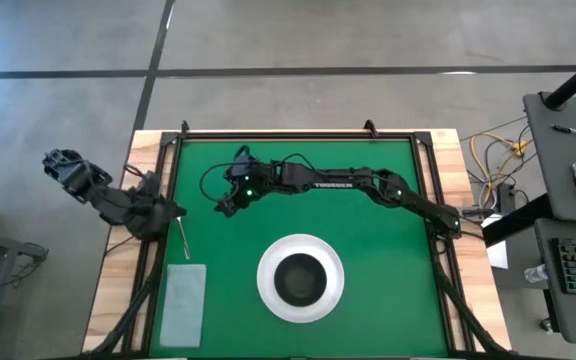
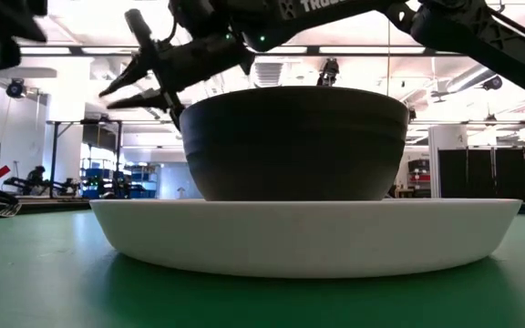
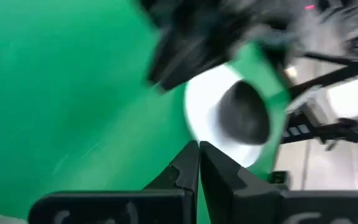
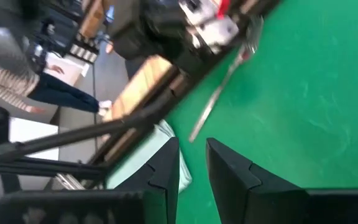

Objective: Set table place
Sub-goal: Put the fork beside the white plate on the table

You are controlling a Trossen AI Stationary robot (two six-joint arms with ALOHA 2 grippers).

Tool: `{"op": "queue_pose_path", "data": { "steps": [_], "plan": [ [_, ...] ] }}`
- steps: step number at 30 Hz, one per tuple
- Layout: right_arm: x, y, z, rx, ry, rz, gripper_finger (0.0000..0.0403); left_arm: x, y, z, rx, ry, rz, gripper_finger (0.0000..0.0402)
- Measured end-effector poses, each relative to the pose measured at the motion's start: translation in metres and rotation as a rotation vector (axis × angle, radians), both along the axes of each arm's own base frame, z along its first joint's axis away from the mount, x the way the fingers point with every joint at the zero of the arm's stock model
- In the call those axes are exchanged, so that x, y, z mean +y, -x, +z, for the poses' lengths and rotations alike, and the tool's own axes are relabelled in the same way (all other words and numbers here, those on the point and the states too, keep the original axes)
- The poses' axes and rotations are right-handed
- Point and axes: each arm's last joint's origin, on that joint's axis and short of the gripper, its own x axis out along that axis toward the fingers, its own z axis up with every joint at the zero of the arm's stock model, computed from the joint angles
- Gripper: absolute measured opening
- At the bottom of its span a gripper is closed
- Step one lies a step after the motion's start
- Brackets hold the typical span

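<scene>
The round white plate [image 1: 268, 296] lies on the near middle of the green table [image 1: 388, 180], and the dark bowl [image 1: 300, 278] stands in it on its base. In the low view the bowl [image 2: 294, 141] and plate [image 2: 299, 232] fill the foreground. A silver fork [image 1: 182, 238] lies flat near the table's left edge, beyond the napkin; the right wrist view shows the fork [image 4: 219, 96] too. I see no spoon. My right gripper [image 1: 223, 208] hovers over the left far part of the table, fingers slightly open and empty [image 4: 192, 158]. My left gripper [image 1: 175, 211] is at the left rail, just beyond the fork's far end, shut on nothing [image 3: 199, 155].
A pale grey napkin [image 1: 183, 300] lies flat at the near left corner. Black rails and wooden edges [image 1: 148, 150] frame the table. The right arm [image 1: 368, 185] stretches across the far half of the table. Bare green top lies to the right of the plate.
</scene>
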Motion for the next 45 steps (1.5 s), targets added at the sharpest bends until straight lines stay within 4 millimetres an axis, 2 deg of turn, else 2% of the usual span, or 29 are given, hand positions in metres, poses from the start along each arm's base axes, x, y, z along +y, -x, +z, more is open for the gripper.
{"op": "queue_pose_path", "data": {
  "steps": [6, 10, 13, 17, 22, 27, 31, 35, 40, 43, 45],
  "plan": [
    [-0.006, 0.003, 0.012, 0.011, 0.058, 0.023, 0.0074, -0.002, 0.004, -0.017, 0.209, 0.08, -0.002, 0.0],
    [-0.014, 0.01, 0.033, -0.02, 0.13, 0.039, 0.0073, -0.012, -0.003, -0.028, 0.391, 0.068, -0.142, 0.0],
    [-0.022, 0.015, 0.044, -0.032, 0.154, 0.025, 0.0073, -0.021, -0.013, -0.033, 0.488, -0.028, -0.295, 0.0],
    [-0.033, 0.022, 0.056, -0.049, 0.179, 0.015, 0.0075, -0.028, -0.023, -0.038, 0.619, -0.24, -0.512, 0.0],
    [-0.044, 0.033, 0.074, -0.066, 0.2, -0.001, 0.007, -0.034, -0.035, -0.051, 0.867, -0.445, -0.737, 0.0],
    [-0.052, 0.047, 0.092, -0.058, 0.233, 0.004, 0.0075, -0.042, -0.05, -0.06, 0.878, -0.563, -0.978, 0.0],
    [-0.055, 0.064, 0.112, -0.046, 0.263, 0.014, 0.0077, -0.043, -0.061, -0.071, 0.878, -0.63, -1.1, 0.0],
    [-0.053, 0.082, 0.133, -0.043, 0.303, 0.03, 0.0073, -0.036, -0.065, -0.079, 0.933, -0.635, -1.075, 0.0],
    [-0.048, 0.104, 0.162, -0.061, 0.35, 0.026, 0.0071, -0.029, -0.073, -0.089, 0.988, -0.525, -1.02, 0.0],
    [-0.045, 0.115, 0.174, -0.058, 0.369, 0.019, 0.0074, -0.024, -0.085, -0.099, 1.024, -0.33, -0.925, 0.0],
    [-0.043, 0.123, 0.181, -0.049, 0.382, 0.004, 0.0076, -0.02, -0.092, -0.108, 1.092, -0.195, -0.8, 0.0]
  ]
}}
